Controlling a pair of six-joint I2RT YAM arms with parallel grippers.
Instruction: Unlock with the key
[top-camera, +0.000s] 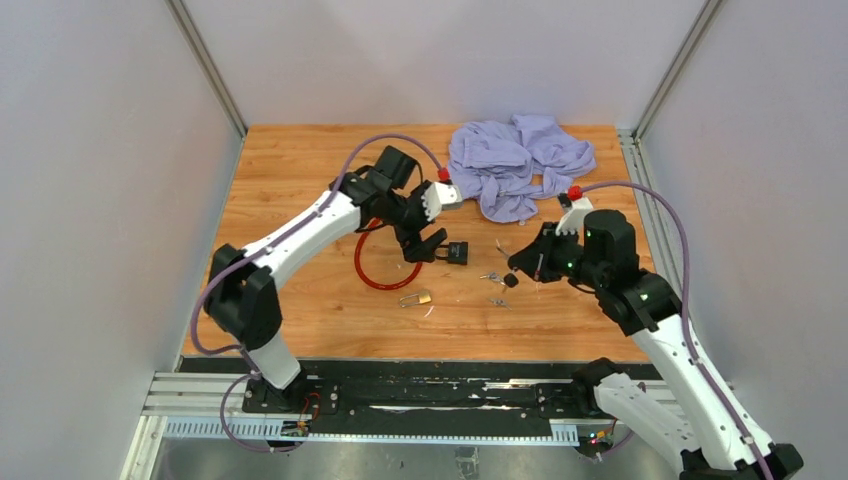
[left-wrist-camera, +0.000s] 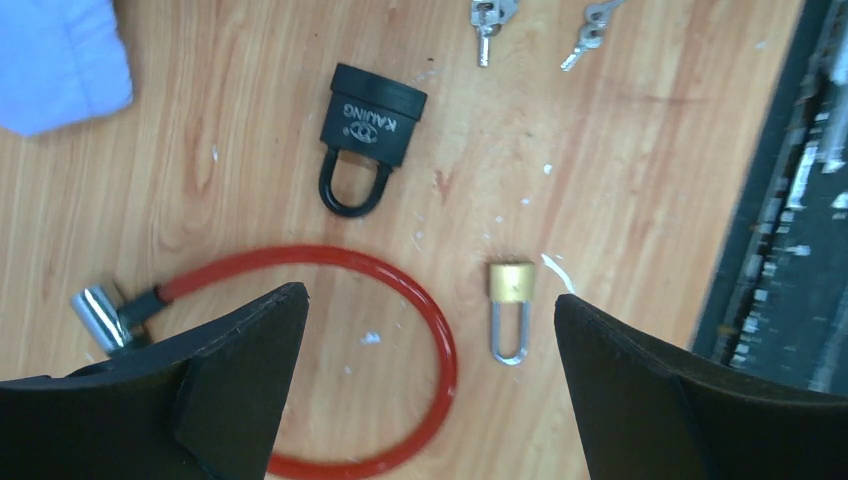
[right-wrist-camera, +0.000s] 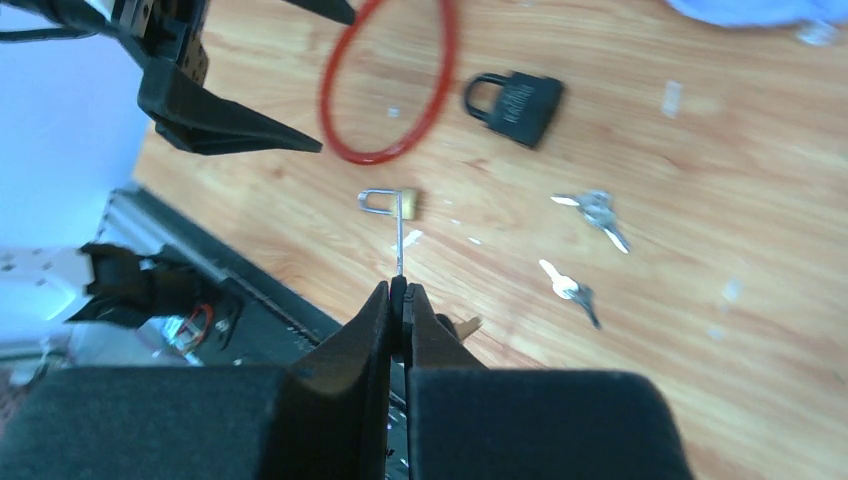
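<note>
1. My left hand (left-wrist-camera: 430, 297) is wide open and holds nothing. It hangs over the red cable (left-wrist-camera: 446, 345).
2. My right hand (right-wrist-camera: 400, 292) is squeezed tight on a thin key (right-wrist-camera: 399, 240).
3. The black padlock (left-wrist-camera: 368, 130) and the little gold padlock (left-wrist-camera: 511, 283) lie apart on the tabletop (left-wrist-camera: 650, 200).

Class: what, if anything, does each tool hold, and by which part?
The right tool is shut on a key, gripped at its head end, with the thin blade sticking out. The left tool is open and holds nothing.
</note>
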